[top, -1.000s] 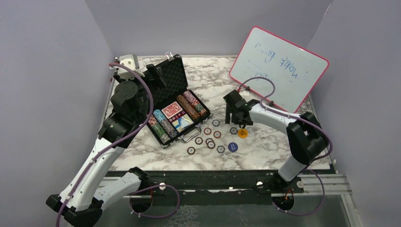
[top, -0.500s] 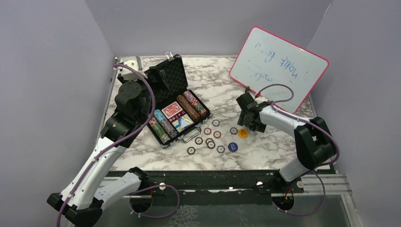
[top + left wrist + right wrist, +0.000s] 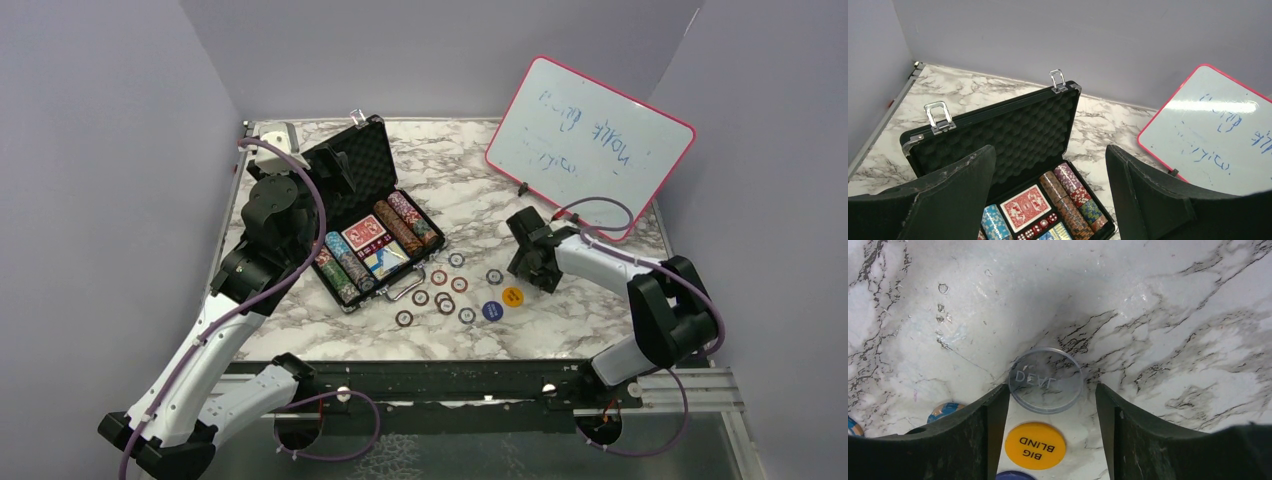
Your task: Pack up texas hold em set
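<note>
The black foam-lined briefcase lies open at the back left, holding rows of striped chips, a red card deck and red dice. My left gripper hovers open above the case's lid, holding nothing. Several loose chips lie on the marble in front of the case. My right gripper is open low over the table, with the clear dealer button lying flat between its fingers. The yellow "BIG BLIND" button sits just beside the clear one. A blue button lies beside the yellow one.
A pink-framed whiteboard leans against the back right wall. A blue and orange chip shows left of my right gripper's left finger. Grey walls close in the table on three sides.
My right gripper has pulled back to the right and toward the near edge. The yellow button now lies slightly nearer the front. The left arm has barely shifted.
</note>
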